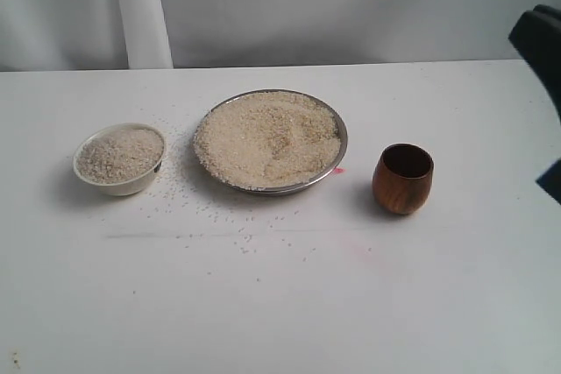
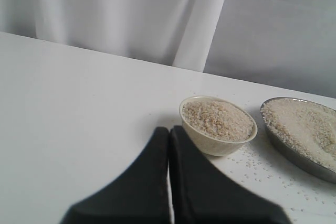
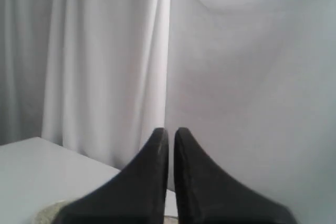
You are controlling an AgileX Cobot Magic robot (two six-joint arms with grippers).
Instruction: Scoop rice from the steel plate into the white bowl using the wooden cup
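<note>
Surface (image 1: pixel 263 304): flat, matte white, with a small pink mark (image 1: pixel 338 170) just beside the plate's near right edge.
Room: pale white curtain (image 1: pixel 351 6) hanging in soft folds behind the surface's far edge.
Steel plate (image 1: pixel 343 139): centre of the surface, upright, heaped with rice (image 1: pixel 267 137) almost to the rim.
White bowl (image 1: pixel 118 187): left of the plate, near it but apart, filled with rice to the rim. Loose grains lie scattered on the surface between the two dishes and in front of them.
Wooden cup (image 1: pixel 403 179): upright, right of the plate and apart from it, mouth up, dark inside, nothing gripping it.
Left claw (image 2: pixel 169 135): black fingers pressed together, nothing between them, tips high above the surface, well away from the bowl.
Right claw (image 3: pixel 170 132): fingers pressed together save a thin slit, holding nothing, facing the curtain.
Dark arm part (image 1: pixel 539 37): at the right edge of the exterior view.
</note>
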